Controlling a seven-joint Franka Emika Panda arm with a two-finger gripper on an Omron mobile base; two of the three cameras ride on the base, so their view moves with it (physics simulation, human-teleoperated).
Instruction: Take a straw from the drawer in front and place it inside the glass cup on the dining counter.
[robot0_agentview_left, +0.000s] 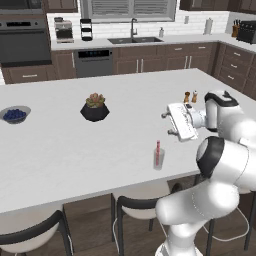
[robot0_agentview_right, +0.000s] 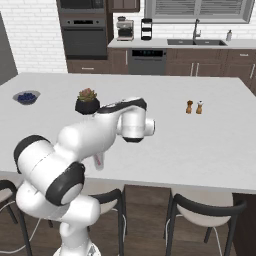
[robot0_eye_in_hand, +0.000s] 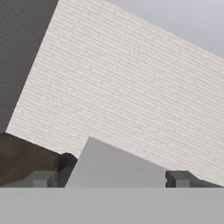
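Note:
The pink-red straw (robot0_agentview_left: 158, 149) stands inside the small translucent glass cup (robot0_agentview_left: 159, 160), near the front edge of the white dining counter (robot0_agentview_left: 60, 150). My gripper (robot0_agentview_left: 168, 124) hovers above and a little right of the cup, turned sideways to the left and apart from the straw. It is open, with the two dark fingertips (robot0_eye_in_hand: 41, 178) spread wide and nothing between them. In the right base view my arm covers only the top of the cup, and part of the straw (robot0_agentview_right: 98, 160) shows beside it. The drawer is out of view.
A succulent in a black pot (robot0_agentview_left: 94, 107) sits mid-counter and a bowl of blueberries (robot0_agentview_left: 15, 114) lies at the far left. Two small shakers (robot0_agentview_left: 190, 96) stand behind my hand. Black-backed chairs (robot0_agentview_left: 135, 205) line the counter's near side.

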